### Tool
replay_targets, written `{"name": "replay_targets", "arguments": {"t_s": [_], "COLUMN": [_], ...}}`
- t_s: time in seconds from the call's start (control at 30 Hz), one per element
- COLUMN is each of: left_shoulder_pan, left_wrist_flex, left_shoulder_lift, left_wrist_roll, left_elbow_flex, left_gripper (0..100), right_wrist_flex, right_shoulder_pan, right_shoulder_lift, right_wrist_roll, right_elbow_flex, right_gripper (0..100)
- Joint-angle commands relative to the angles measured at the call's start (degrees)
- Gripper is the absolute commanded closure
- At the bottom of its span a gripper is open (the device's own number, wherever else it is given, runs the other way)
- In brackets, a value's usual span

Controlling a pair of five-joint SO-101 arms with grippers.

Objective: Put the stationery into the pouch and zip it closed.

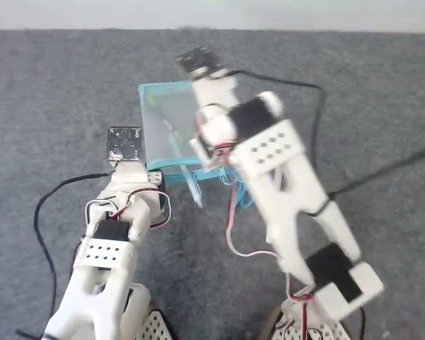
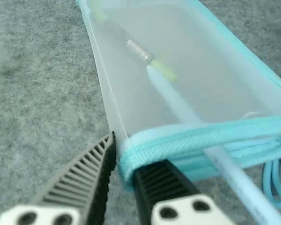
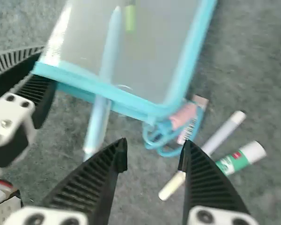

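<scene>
1. At the left, we see the left gripper (image 2: 126, 157) pinching the near corner of the pouch (image 1: 163, 120) at its teal zipper edge. We judge this grip anchors the pouch so it does not slide on the grey table (image 1: 57, 85) while things are pushed in.
2. The pouch lies flat, its mouth facing the arms. Through the mesh we see a yellow-green stick (image 2: 161, 71) with a silver band, fully inside.
3. A pale blue pen (image 3: 103, 93) lies partly inside; its rear end pokes out across the zipper edge. We judge the zip cannot close until the pen goes all the way in.
4. The right gripper (image 3: 154, 145) hangs above the mouth with its fingers spread, holding nothing, and the pen's protruding end lies just below it. We think it is placed to nudge the pen or fetch another piece.
5. At the pouch's right corner we see a teal cord loop (image 3: 157, 136) and a pink tag (image 3: 185, 115).
6. Farthest right, a white marker (image 3: 222, 133) and a glue stick (image 3: 239, 157) lie on the table just outside the pouch, so packing is unfinished.
</scene>
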Motion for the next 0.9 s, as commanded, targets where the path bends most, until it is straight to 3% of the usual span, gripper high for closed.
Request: {"name": "replay_targets", "arguments": {"t_s": [0.0,0.13,0.27,0.47,0.6,0.73,0.87], "left_shoulder_pan": [-1.05,-3.87,5.19,-9.58,-1.93,-5.63,-1.76], "left_wrist_flex": [0.26,3.52,8.88,9.67,10.73,10.73,10.55], "left_shoulder_lift": [-0.35,-0.26,-0.44,0.09,-0.35,0.18,-0.26], "left_wrist_roll": [0.00,2.81,0.26,6.42,4.57,4.92,3.16], "left_elbow_flex": [-4.35,-8.92,-10.59,-14.73,-13.14,-14.11,-12.44], "left_gripper": [99,99,99,99,99,99,99], "right_wrist_flex": [-0.40,-7.96,-16.13,-21.41,-23.78,-23.87,-25.27], "right_shoulder_pan": [4.79,5.32,6.20,13.85,17.89,18.68,17.19], "right_shoulder_lift": [-6.29,-11.03,-16.92,-20.09,-18.42,-15.96,-13.85], "right_wrist_roll": [3.43,4.04,4.22,3.87,2.20,1.85,1.23], "right_elbow_flex": [5.63,20.04,33.41,45.89,48.88,49.41,49.23], "right_gripper": [80.8,80.8,80.8,80.8,80.8,80.8,80.8]}}
